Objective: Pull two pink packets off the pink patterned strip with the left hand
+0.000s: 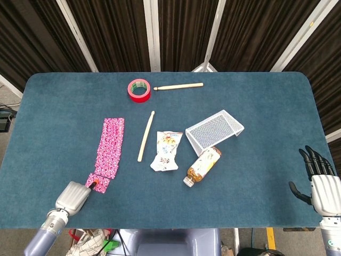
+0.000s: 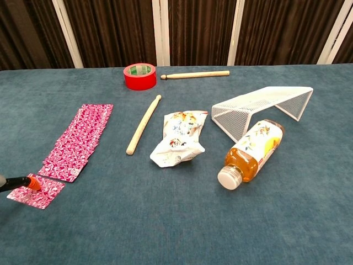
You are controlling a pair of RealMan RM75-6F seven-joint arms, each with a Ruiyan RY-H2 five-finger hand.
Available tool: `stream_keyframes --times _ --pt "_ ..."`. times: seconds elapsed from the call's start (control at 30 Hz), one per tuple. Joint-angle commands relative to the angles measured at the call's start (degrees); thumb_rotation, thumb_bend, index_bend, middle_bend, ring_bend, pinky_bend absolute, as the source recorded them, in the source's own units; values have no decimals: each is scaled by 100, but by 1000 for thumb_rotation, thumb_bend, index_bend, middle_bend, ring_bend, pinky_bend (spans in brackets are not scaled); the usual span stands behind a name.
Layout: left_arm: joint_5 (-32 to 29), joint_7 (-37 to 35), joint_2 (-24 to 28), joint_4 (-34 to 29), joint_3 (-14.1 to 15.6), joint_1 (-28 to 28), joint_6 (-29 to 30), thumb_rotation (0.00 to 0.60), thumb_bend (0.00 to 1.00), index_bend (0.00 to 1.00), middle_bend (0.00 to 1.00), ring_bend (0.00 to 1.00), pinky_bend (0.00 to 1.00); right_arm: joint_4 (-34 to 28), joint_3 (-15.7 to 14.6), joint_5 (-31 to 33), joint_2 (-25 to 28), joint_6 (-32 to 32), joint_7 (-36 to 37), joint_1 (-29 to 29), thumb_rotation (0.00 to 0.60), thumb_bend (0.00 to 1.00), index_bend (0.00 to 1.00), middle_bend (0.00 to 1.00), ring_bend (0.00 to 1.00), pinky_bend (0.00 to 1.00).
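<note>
Head view alone shows right robot hand [image 1: 322, 188], fingers spread

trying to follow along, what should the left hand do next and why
Probably finish pulling the pink packet away, then let go and reach back to the near end of the pink patterned strip. A gap of bare table now separates the packet from the strip, but this pull is still under way, with the left hand at the table's near edge.
</note>
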Motion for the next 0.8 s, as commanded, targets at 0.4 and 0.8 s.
stream_keyframes --times 0.4,0.8 --pt "1002 -711 214 -128 104 123 389 600 738 178 845 718 627 2 -1 3 -12 -13 -30 4 600 320 39 43 88 144" --pt "735 -1323 383 193 -401 -163 41 600 738 148 845 718 627 -13 -16 6 -46 -58 -121 20 600 321 39 44 88 144"
